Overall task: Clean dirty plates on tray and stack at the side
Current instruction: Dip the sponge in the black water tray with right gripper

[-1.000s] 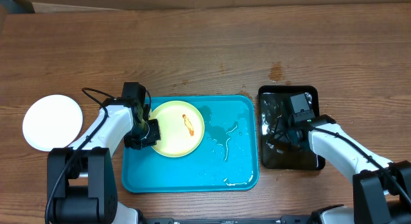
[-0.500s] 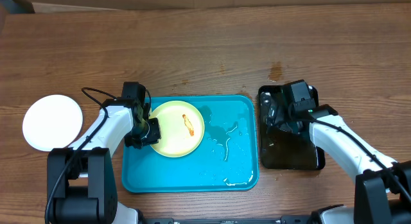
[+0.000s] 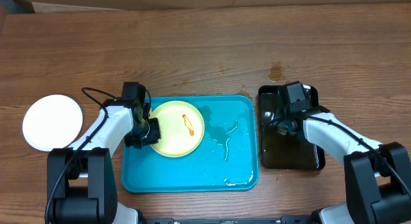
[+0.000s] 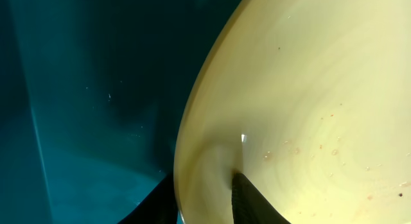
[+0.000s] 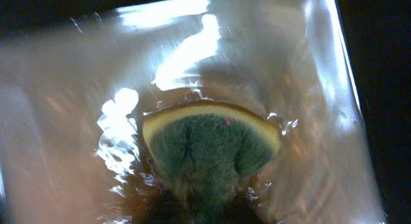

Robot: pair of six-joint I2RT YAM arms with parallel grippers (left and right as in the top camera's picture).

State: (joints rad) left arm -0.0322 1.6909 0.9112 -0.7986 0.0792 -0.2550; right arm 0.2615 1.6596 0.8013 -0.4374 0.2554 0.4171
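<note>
A pale yellow-green plate (image 3: 176,128) with an orange-brown smear lies on the left half of the turquoise tray (image 3: 234,166). My left gripper (image 3: 144,131) is part open around the plate's left rim; the left wrist view shows the rim (image 4: 212,121) between my fingers (image 4: 204,189). A white plate (image 3: 52,122) sits on the table left of the tray. I cannot make out a second white plate. My right gripper (image 3: 283,123) is over the black tray (image 3: 311,156), shut on a green and yellow sponge (image 5: 209,144) that dips into the water there.
Water puddles lie on the right half of the turquoise tray (image 3: 221,137). The black tray holds brownish water (image 5: 308,140). A small dark stain marks the wooden table (image 3: 276,73) behind the black tray.
My right gripper has moved with the sponge from the middle of the black tray toward its far side. The left arm and the plate have not moved.
</note>
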